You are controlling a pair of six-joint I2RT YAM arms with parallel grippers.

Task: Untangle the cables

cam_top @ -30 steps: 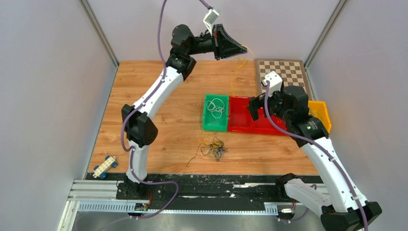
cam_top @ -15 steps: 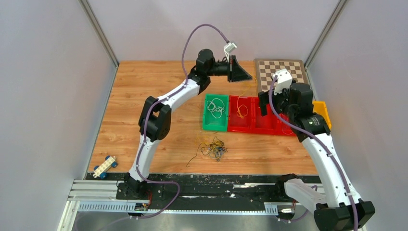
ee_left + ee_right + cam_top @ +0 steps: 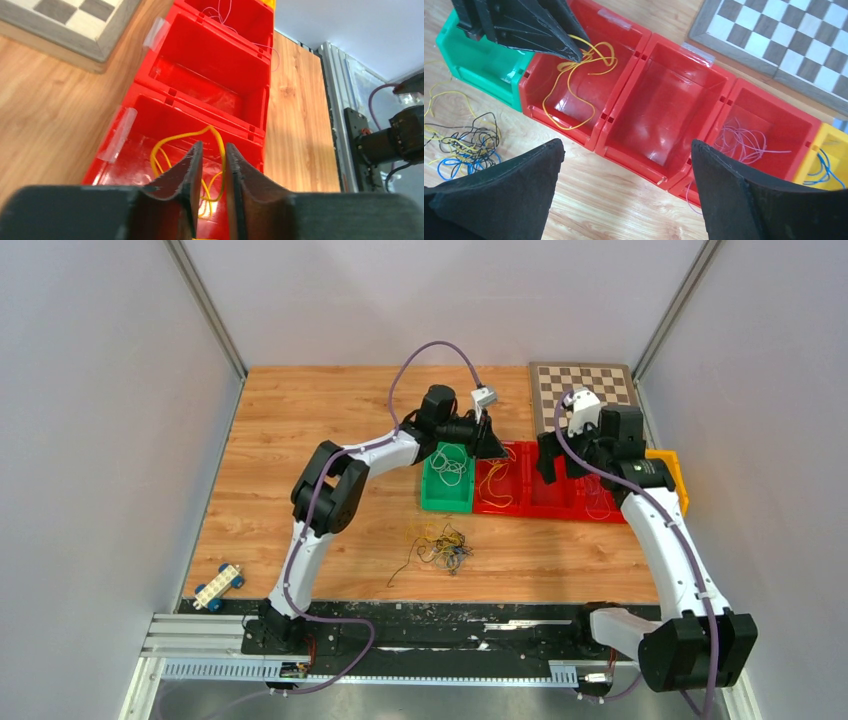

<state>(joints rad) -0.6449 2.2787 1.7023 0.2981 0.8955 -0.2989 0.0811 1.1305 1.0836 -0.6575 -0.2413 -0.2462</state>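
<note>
Across the wooden surface you have a green bin leading a row of red bins. Your right pincer hangs wide open and empty above the red ones. Your left pincer dips over the first red bin, jaws parted by a narrow slit, tips at one yellow cable looped inside. Nearer the arms, the cables lie snarled on bare wood.

Wood-grain tabletop, planks running left-right. Plain pale grey walls, faint lilac tint, on three sides, close around tabletop. Grey metal posts in both far corners. Aluminium rail along near edge. Light even, diffuse, soft shadows
</note>
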